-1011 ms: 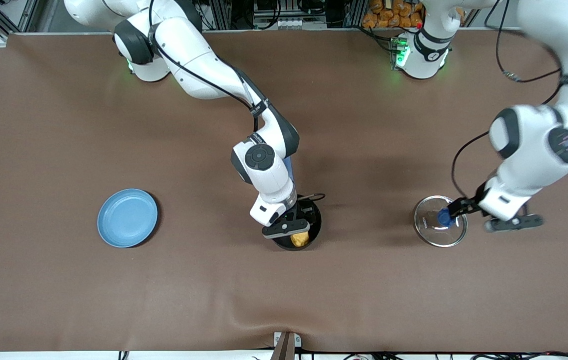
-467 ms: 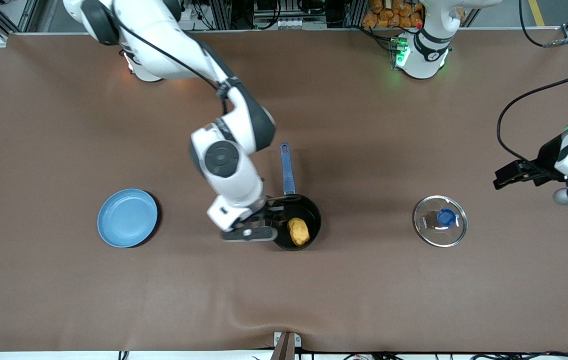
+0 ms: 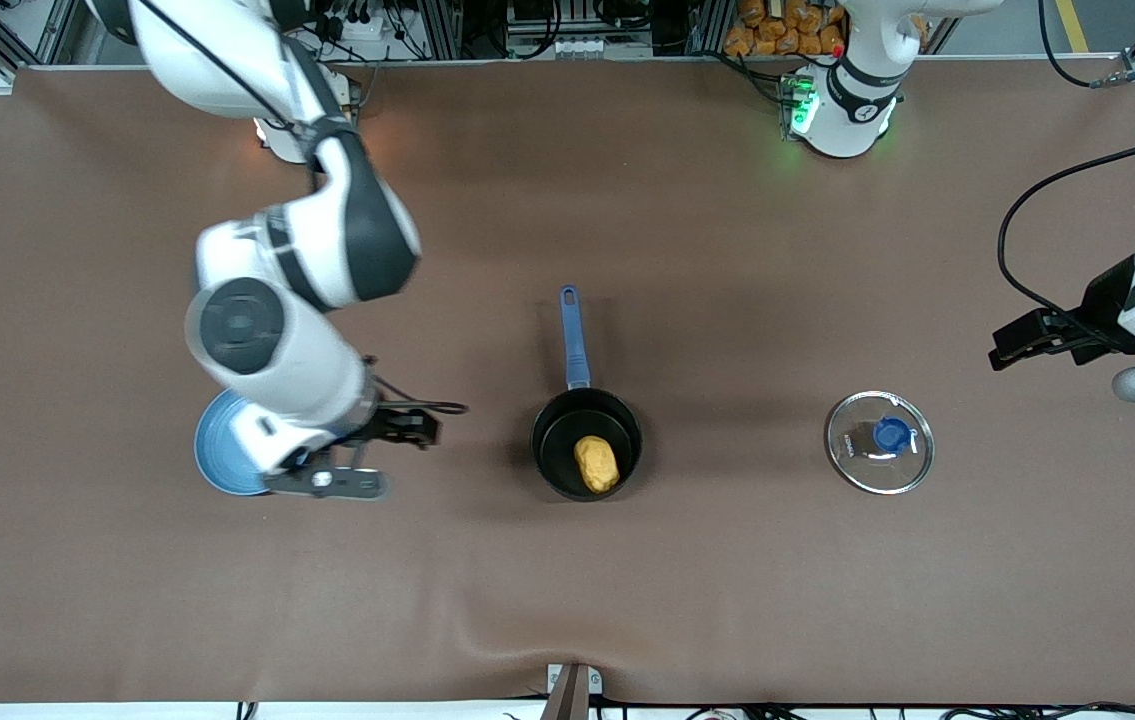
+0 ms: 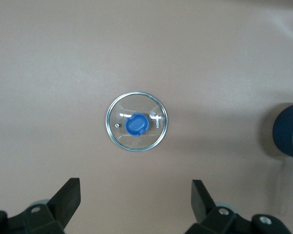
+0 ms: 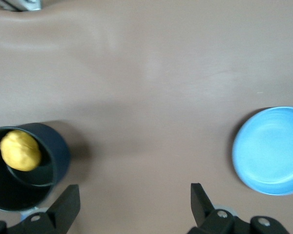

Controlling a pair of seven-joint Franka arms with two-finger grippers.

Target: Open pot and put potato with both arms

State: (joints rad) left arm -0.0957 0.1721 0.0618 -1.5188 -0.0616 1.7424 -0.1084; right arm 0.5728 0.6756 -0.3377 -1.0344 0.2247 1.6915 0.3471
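We have pulled both grippers (left (image 3: 1017, 345), right (image 3: 407, 425), fingers apart) away; the potato (image 3: 597, 464) sits in the open pot (image 3: 552, 440), job done

No readable text showing anywhere. The glass lid (image 4: 136, 122) is carrying a small white printed mark beside its blue knob (image 4: 136, 124), too small to read.

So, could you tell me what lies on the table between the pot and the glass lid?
Nothing: in the front view only bare brown table separates the pot from the glass lid.
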